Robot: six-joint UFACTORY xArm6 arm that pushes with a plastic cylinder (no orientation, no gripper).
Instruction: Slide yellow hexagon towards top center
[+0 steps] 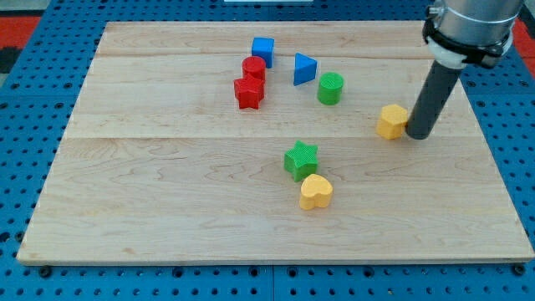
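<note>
The yellow hexagon [391,121] lies on the wooden board [167,192] at the view's right, about mid-height. My tip [418,135] stands right next to the hexagon's right side, touching or nearly touching it. The dark rod rises from there toward the view's top right corner.
A blue cube [262,49], a red cylinder [254,68] and a red star [248,93] cluster at the top centre. A blue triangle [304,68] and a green cylinder [330,88] lie to their right. A green star [301,160] touches a yellow heart [316,191] below centre.
</note>
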